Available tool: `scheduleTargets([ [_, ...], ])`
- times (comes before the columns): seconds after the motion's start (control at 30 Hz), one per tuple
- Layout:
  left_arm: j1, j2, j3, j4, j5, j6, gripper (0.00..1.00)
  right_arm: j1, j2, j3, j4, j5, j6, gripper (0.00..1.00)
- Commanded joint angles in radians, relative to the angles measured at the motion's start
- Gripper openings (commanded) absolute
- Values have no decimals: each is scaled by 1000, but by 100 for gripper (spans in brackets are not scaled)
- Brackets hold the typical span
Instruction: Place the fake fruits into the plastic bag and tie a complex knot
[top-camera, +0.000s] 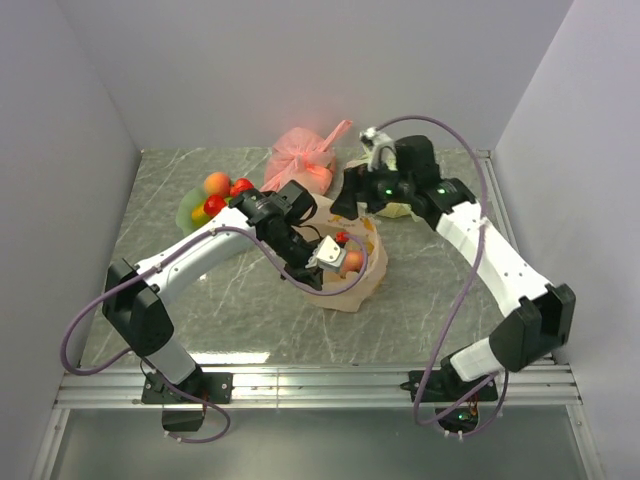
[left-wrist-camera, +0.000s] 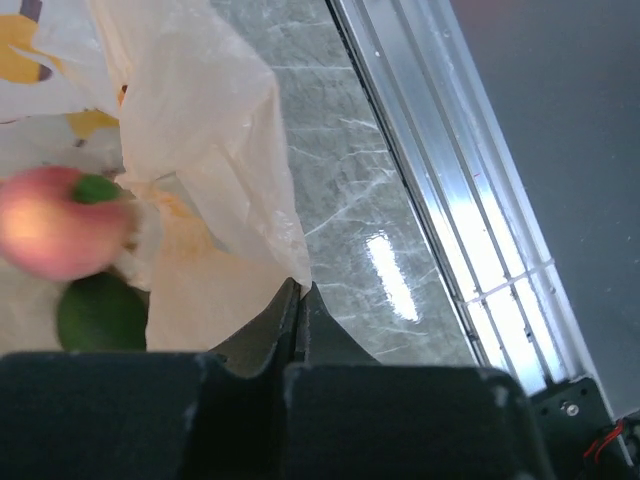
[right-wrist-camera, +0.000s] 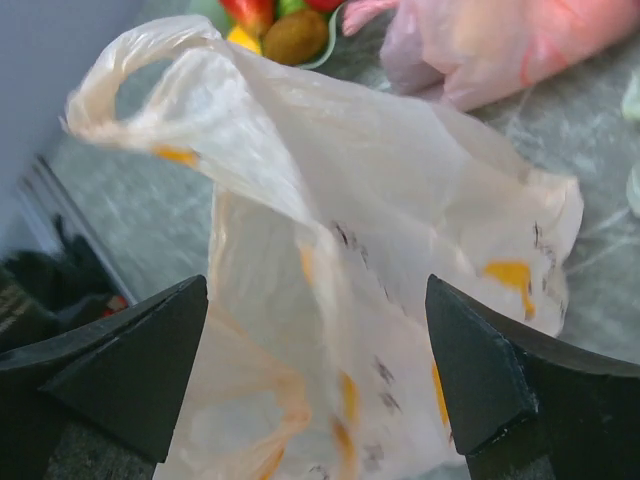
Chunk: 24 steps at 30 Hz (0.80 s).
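Note:
The pale orange plastic bag (top-camera: 362, 283) stands open in the middle of the table. A peach fruit (top-camera: 352, 262) and a green fruit (top-camera: 342, 238) lie inside it. My left gripper (top-camera: 318, 268) is shut on the bag's near rim. In the left wrist view the shut fingertips (left-wrist-camera: 297, 292) pinch the bag's edge (left-wrist-camera: 225, 140), with a blurred peach fruit (left-wrist-camera: 55, 222) and a green fruit (left-wrist-camera: 100, 313) inside. My right gripper (top-camera: 345, 198) is open at the bag's far side. In its view the jaws (right-wrist-camera: 315, 290) stand wide around the bag's upper part (right-wrist-camera: 380, 230), not touching it; a handle loop (right-wrist-camera: 130, 70) sticks up. No knot shows.
A pale green dish (top-camera: 188, 212) with several fruits (top-camera: 216, 183) sits at the back left, also at the top of the right wrist view (right-wrist-camera: 295, 35). A pink tied bag (top-camera: 303, 158) lies at the back. A light green bag (top-camera: 400, 211) lies under the right arm. An aluminium rail (left-wrist-camera: 450, 150) edges the table front.

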Motion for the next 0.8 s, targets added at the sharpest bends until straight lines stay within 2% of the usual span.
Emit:
scheduleTargets([
  [0.0,0,13,58,-89,29,107,0,86,70,115,-108,84,-236,96],
  [0.17,0,0,66,-120,26,156,0,131,163,216,-153,119,-375,98],
  [0.37,-1,-15,47,-135,16,182,0,151,311,351,-280,-9,-470,98],
  [0.43,2,-30,30,-129,13,178,1,154,335,353,-284,-34,-497,87],
  [0.53,3,-55,3,-122,0,178,1,153,384,384,-349,-58,-523,56],
  [0.57,7,-67,-3,-117,-8,176,1,143,394,391,-372,-63,-530,24],
  [0.6,16,-73,-9,-112,-14,176,1,133,395,391,-383,-63,-521,2],
  [0.7,65,-113,-57,-106,-27,173,5,42,350,321,-331,-77,-390,0],
  [0.77,94,-162,-118,-102,-39,178,6,-27,262,246,-223,-98,-232,0],
])
